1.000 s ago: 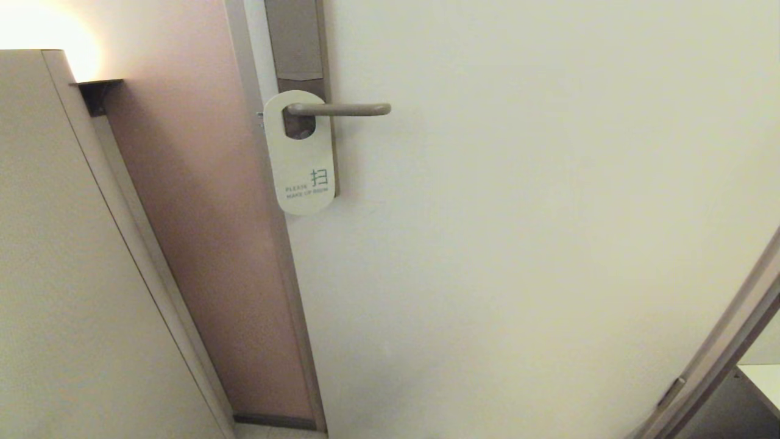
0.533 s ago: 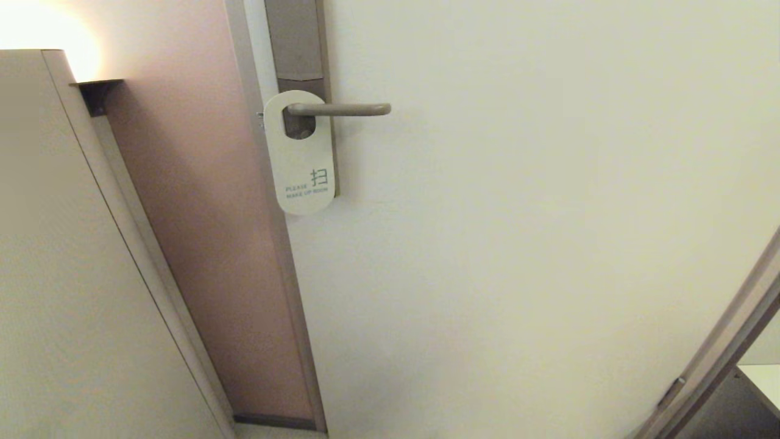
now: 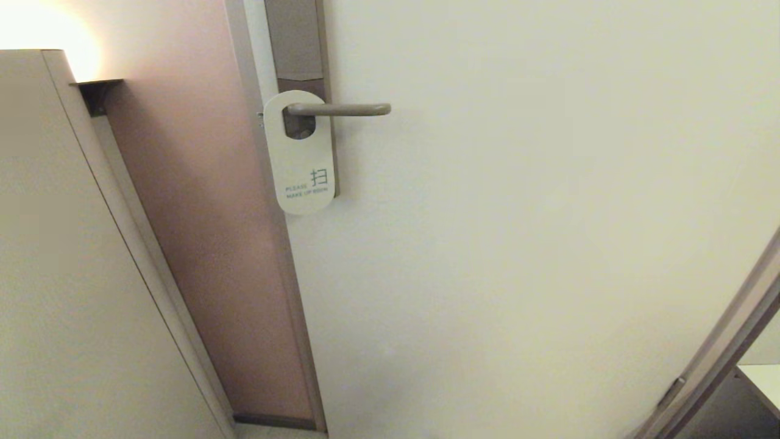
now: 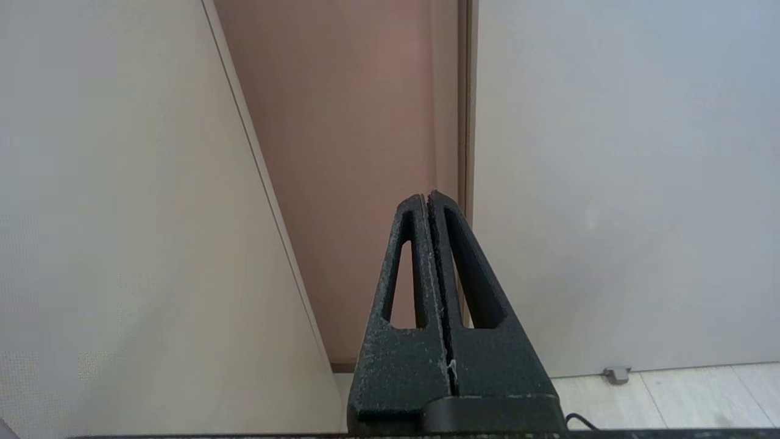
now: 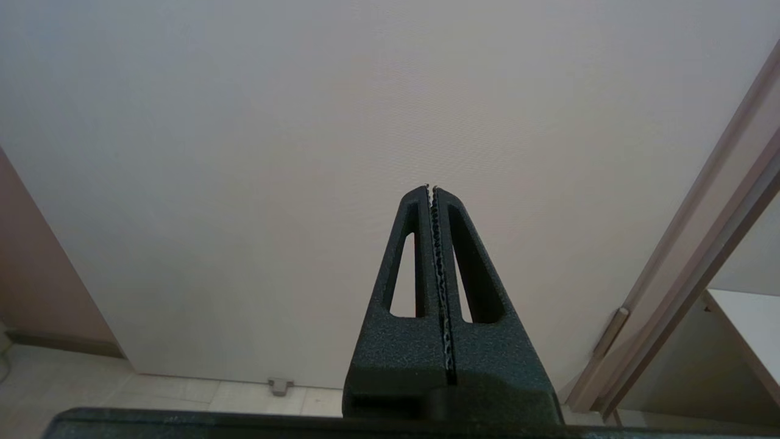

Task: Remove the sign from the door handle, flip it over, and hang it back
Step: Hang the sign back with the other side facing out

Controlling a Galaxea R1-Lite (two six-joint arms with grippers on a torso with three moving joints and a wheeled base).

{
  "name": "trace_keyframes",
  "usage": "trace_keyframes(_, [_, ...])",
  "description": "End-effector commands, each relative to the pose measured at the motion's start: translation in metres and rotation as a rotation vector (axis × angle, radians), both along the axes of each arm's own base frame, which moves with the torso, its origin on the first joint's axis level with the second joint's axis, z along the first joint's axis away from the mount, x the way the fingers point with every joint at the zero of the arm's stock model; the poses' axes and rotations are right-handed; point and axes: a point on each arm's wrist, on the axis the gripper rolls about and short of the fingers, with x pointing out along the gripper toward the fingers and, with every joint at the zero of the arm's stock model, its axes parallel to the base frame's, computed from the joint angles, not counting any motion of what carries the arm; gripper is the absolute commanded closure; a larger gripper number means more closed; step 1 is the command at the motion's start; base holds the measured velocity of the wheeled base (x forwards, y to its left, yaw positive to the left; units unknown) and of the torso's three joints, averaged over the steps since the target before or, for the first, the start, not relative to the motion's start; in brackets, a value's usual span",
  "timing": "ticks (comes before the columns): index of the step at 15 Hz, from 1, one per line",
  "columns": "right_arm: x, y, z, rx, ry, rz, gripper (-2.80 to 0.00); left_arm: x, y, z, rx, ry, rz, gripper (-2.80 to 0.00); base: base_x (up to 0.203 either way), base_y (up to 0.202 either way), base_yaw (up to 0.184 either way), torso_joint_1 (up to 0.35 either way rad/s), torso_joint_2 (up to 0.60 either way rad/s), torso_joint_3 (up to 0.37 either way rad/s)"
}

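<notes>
The sign (image 3: 300, 158) hangs by its hole on the door handle (image 3: 341, 110), white side out, with a teal character and "PLEASE MAKE UP ROOM". The handle is a bronze-grey lever on a tall brown backplate (image 3: 295, 42). Neither gripper shows in the head view. My left gripper (image 4: 425, 198) is shut and empty, low down, pointing at the door's edge near the floor. My right gripper (image 5: 431, 189) is shut and empty, low down, facing the bare lower door. The sign and handle are out of both wrist views.
A white door (image 3: 518, 213) fills the middle and right. A pinkish-brown wall strip (image 3: 207, 231) and a beige panel (image 3: 61, 274) stand to the left. A door frame (image 3: 719, 347) slants at the lower right. A small door stop (image 5: 280, 385) sits on the tiled floor.
</notes>
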Motion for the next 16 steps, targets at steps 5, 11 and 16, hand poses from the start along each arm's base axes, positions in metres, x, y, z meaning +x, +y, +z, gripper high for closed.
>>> trace_keyframes(5, [0.0, 0.0, 0.0, 0.0, 0.001, 0.001, 0.0, -0.006, -0.003, 0.042, 0.003, -0.038, -0.121, 0.0, 0.0, 0.0, 0.0, 0.0, 0.0, 0.0])
trace_keyframes(11, [0.0, 0.0, 0.0, 0.0, 0.001, 0.0, 0.0, 0.04, -0.005, 0.093, -0.013, 0.088, -0.254, 0.0, 0.0, 0.0, 0.0, 0.0, 0.0, 0.0])
trace_keyframes(16, [0.0, 0.0, 0.0, 0.0, 0.001, 0.0, 0.0, 0.113, -0.018, 0.121, -0.011, 0.136, -0.309, 0.0, 0.0, 0.0, 0.0, 0.0, 0.0, 0.0])
